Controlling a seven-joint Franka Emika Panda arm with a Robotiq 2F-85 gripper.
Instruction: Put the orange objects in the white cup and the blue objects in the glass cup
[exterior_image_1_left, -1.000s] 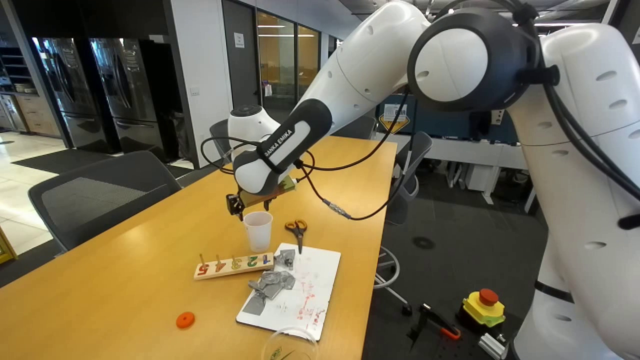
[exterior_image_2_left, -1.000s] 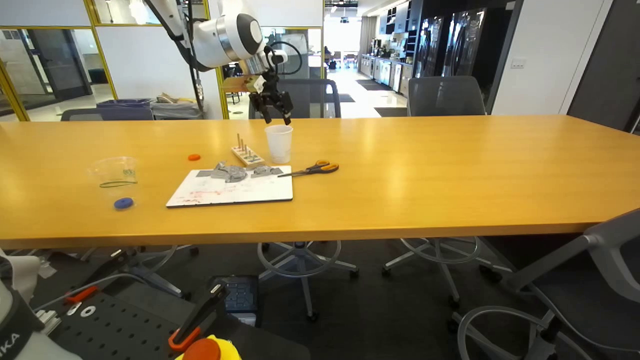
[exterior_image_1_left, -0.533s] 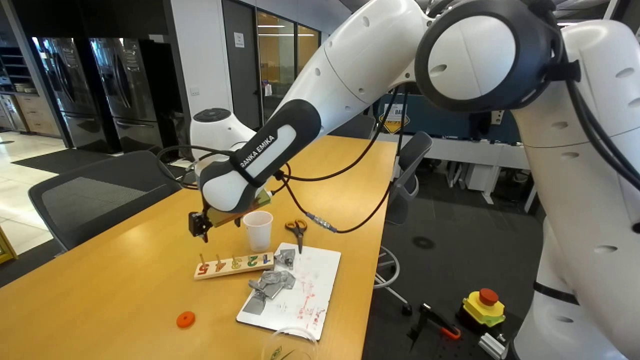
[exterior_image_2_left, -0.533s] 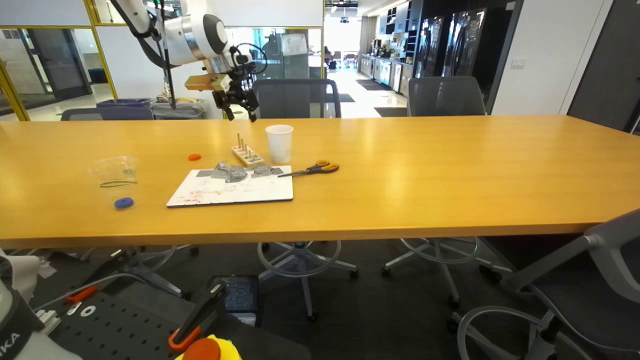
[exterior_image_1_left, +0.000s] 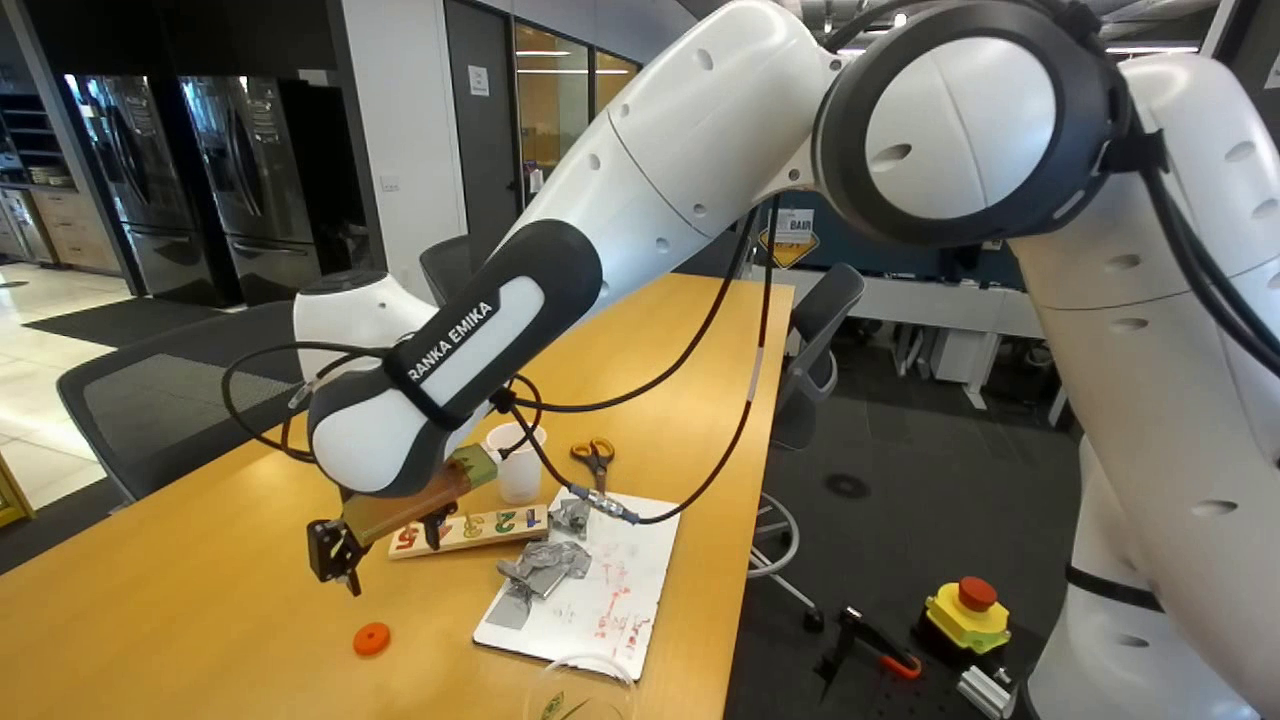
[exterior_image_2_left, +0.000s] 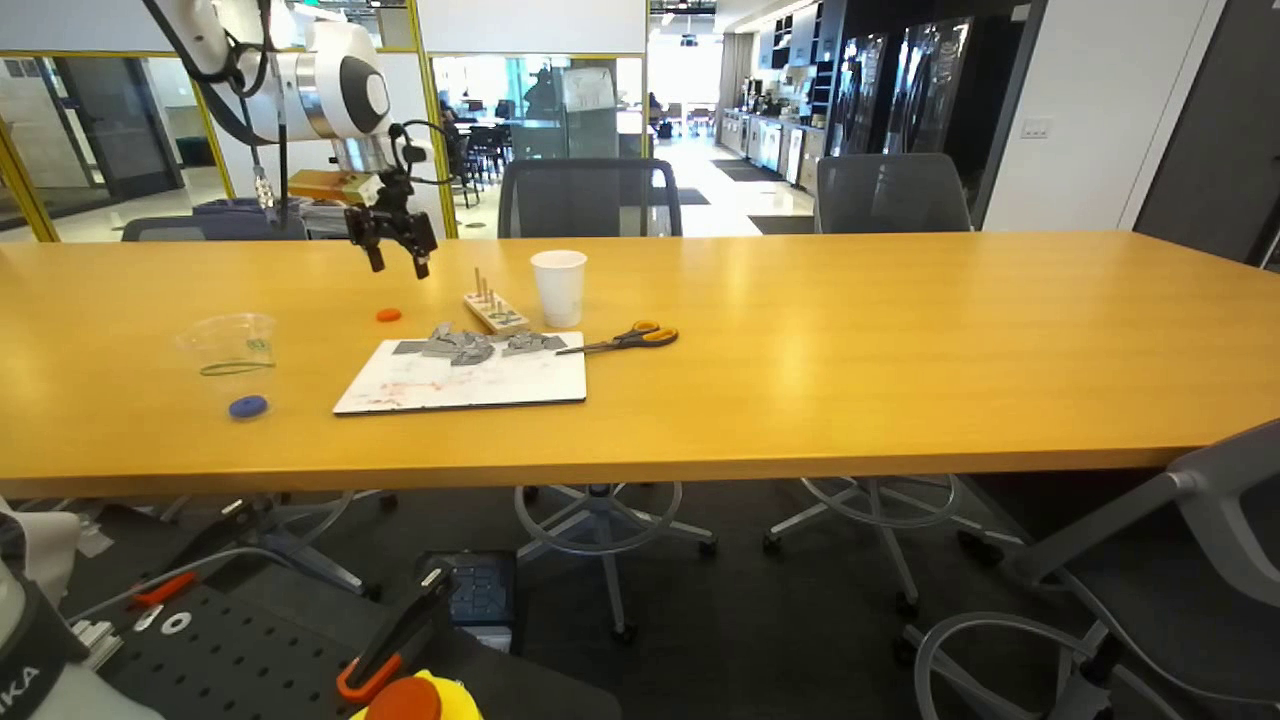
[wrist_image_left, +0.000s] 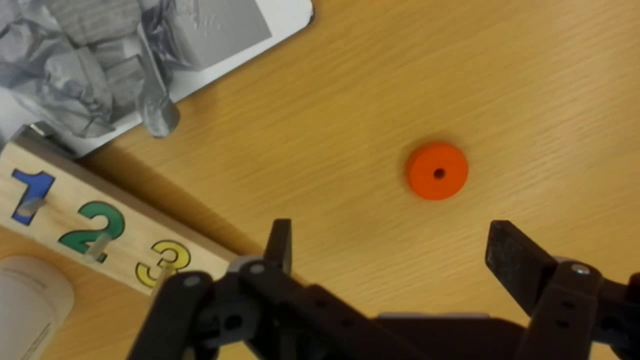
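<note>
One orange disc (exterior_image_1_left: 371, 639) lies flat on the table in both exterior views (exterior_image_2_left: 388, 314) and in the wrist view (wrist_image_left: 425, 172). My gripper (wrist_image_left: 390, 230) is open and empty above the table, its fingers on either side below the disc in the wrist view; it also shows in both exterior views (exterior_image_1_left: 392, 558) (exterior_image_2_left: 399, 266). The white cup (exterior_image_2_left: 559, 290) stands upright beside the numbered strip, partly behind the arm in an exterior view (exterior_image_1_left: 519, 478). The glass cup (exterior_image_2_left: 228, 340) is at the table's other end, cut off in an exterior view (exterior_image_1_left: 580, 690). A blue disc (exterior_image_2_left: 248, 407) lies near it.
The numbered wooden strip (wrist_image_left: 105, 225) with upright pegs lies beside the white cup. A whiteboard (exterior_image_2_left: 460, 385) holds crumpled grey tape (exterior_image_2_left: 460, 346). Scissors (exterior_image_2_left: 630, 338) rest partly on its edge. Chairs stand around the wooden table.
My open gripper has moved from above the white cup, past the numbered strip, toward the orange disc, and has come lower. The discs and cups have not moved.
</note>
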